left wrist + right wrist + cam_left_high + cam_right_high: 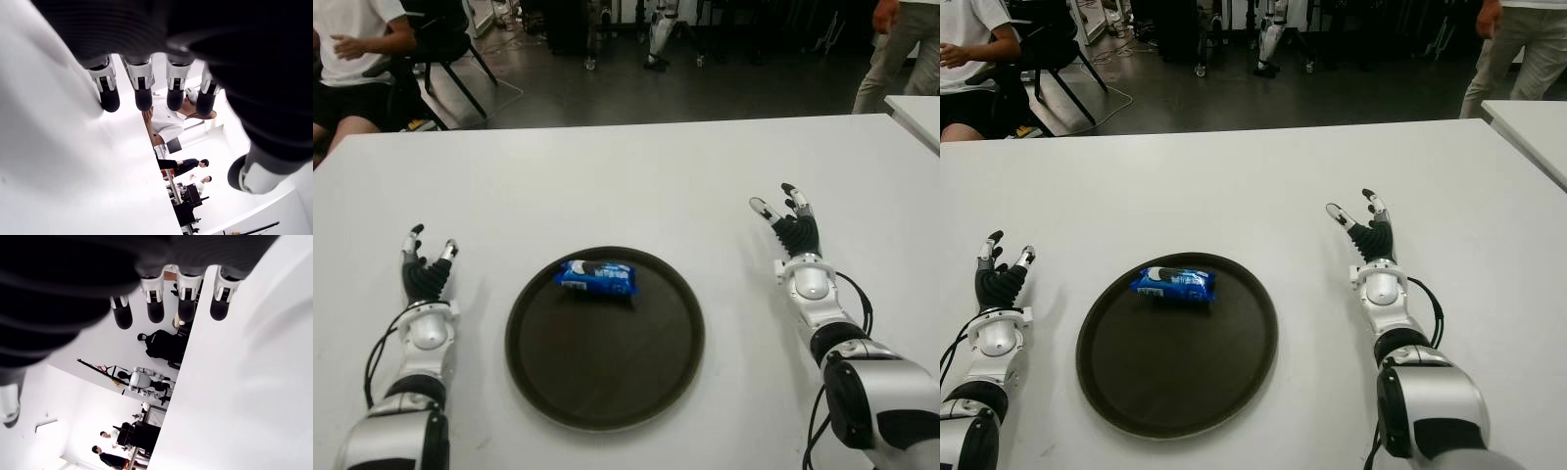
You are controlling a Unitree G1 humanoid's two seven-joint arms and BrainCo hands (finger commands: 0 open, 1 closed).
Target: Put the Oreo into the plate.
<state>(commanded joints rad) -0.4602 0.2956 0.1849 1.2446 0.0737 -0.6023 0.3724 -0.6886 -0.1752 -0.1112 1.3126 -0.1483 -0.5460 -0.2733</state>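
The broad white worktop point(626, 166) fills the eye views, and near its front centre sits a round, dark brown, shallow-rimmed plate point(605, 392). The blue foil Oreo packet point(596, 278) already lies inside that plate, near the rim at about 12 o'clock from the plate's centre, with its long axis running roughly 9 to 3 across the robot's front. By the look of it, the placing itself is done.

The right hand point(785, 221) shows on the worktop well apart from the plate, at about 2 o'clock from its centre, fingers spread wide and holding nothing. The left hand point(427, 262) shows beside the plate at about 9 o'clock, fingers likewise extended and empty.

From the left hand the packet lies toward 3 o'clock; from the right hand, toward 8 o'clock. The two hands look about equally far from the packet, with neither touching it or the plate.
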